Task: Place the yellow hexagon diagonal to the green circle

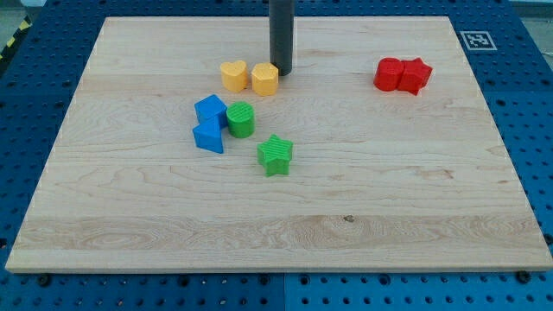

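Note:
The yellow hexagon (264, 79) lies on the wooden board near the view's top centre, close to a yellow heart (234, 75) on its left. The green circle (241, 119) stands below them, against a blue block (211, 111). My tip (282, 70) is at the hexagon's upper right edge, touching or nearly touching it. The rod rises straight up out of the view's top.
A second blue block, a triangle (208, 137), sits just below the first. A green star (276, 155) lies to the lower right of the green circle. Two red blocks (403, 75) sit together at the upper right. The board (276, 233) lies on a blue pegboard table.

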You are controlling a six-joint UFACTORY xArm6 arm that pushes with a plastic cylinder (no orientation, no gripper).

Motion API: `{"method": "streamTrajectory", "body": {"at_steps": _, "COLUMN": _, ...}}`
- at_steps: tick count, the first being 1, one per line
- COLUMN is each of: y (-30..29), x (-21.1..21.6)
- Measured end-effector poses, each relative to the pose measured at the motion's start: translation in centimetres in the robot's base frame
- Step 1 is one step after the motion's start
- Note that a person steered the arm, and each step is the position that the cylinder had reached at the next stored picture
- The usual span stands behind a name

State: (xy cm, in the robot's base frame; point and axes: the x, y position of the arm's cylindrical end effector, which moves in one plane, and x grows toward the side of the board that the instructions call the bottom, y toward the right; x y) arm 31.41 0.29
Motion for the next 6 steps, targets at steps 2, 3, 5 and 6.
{"method": "streamTrajectory", "body": {"at_steps": 2, "y": -3.3, "x": -3.5}}
{"method": "streamTrajectory", "body": {"at_steps": 3, "y": -4.4, "x": -2.6}}
{"method": "streamTrajectory", "body": {"at_steps": 5, "y": -2.4, "x": 3.0}}
{"method": "streamTrajectory", "body": {"at_steps": 6, "y": -0.4, "x": 3.9}}
